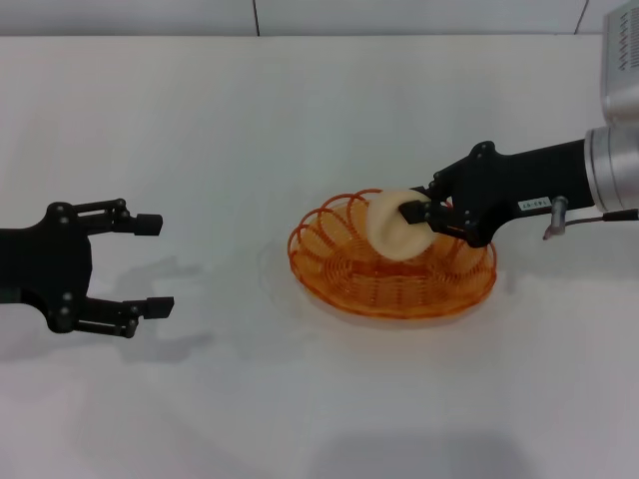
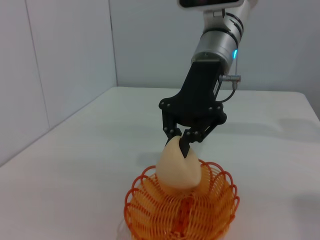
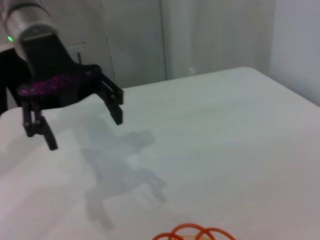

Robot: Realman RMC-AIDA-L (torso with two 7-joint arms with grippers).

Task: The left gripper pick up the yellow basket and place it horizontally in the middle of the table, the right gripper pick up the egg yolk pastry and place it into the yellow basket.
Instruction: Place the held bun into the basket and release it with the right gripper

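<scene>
The white worktop is carrying the yellow basket near its middle, long axis running left to right. The right gripper is hanging over the basket, jaws clamping the egg yolk pastry tilted on edge. The left gripper is hovering well left, jaws spread.

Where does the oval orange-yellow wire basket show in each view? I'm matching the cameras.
Head view: the oval orange-yellow wire basket lies right of centre on the white table.
Left wrist view: bottom centre.
Right wrist view: only rim loops at the bottom edge.
Shared landmark: the table.
</scene>
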